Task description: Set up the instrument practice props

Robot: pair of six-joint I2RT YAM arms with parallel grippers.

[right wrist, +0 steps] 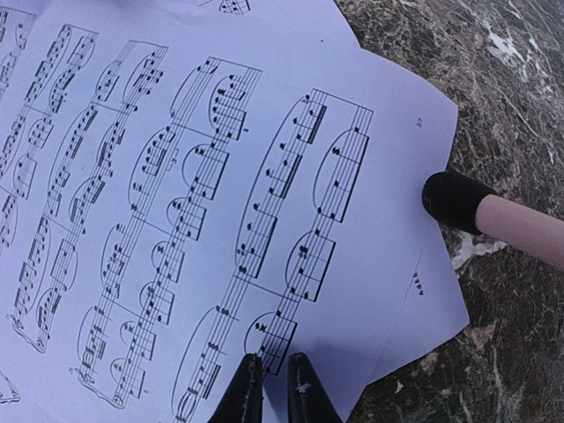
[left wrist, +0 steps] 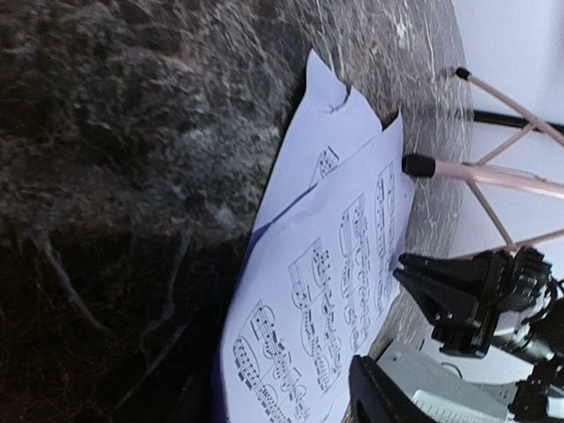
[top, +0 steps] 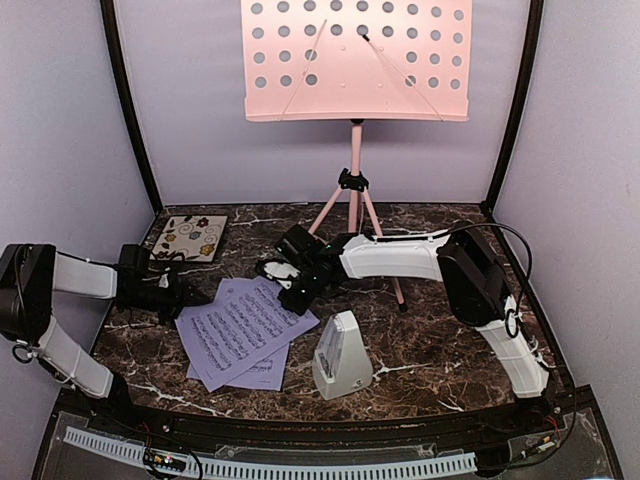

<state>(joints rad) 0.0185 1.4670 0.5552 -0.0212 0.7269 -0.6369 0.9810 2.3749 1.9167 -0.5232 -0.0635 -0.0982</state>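
Pages [top: 240, 335] risked creasing or slipping free, since the right fingers [right wrist: 247, 397] sat almost clenched at just their edge; the left fingers [left wrist: 379, 392] were about half open.

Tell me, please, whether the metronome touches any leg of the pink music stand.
Apart. In the top external view, bare marble table lies between the metronome and the nearest foot of the music stand.

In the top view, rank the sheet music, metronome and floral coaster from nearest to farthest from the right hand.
1. Sheet music, directly below the right hand.
2. Metronome, front right.
3. Floral coaster, back left.
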